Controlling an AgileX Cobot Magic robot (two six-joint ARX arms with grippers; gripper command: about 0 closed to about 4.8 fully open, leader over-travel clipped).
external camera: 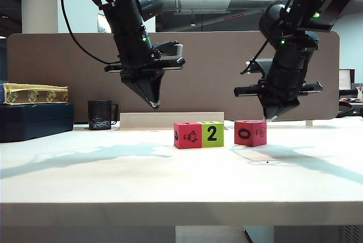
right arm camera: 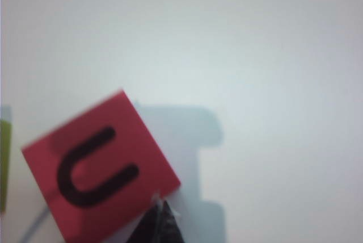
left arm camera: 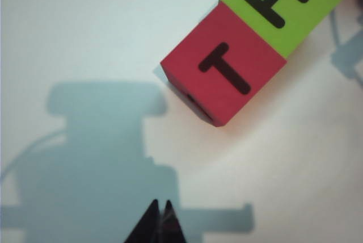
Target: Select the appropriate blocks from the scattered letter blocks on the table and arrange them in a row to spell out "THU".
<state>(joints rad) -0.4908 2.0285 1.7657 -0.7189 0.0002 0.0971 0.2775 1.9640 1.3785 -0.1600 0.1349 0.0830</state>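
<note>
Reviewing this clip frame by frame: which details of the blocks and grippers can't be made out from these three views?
- U block, right wrist view: blurred, one corner cut off by the picture's edge; contact with the shut right gripper unclear.
- H block, left wrist view: cut off by the edge.
- Exterior view: the letters T, H, U are unseen; only side faces show, and the T block's small picture is too small to identify.
- Left gripper: only its shut tips show in the left wrist view.

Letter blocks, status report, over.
Left gripper and right gripper shut, empty, above table. T block touching H block; U block apart, skewed. Nothing blocking.
</note>
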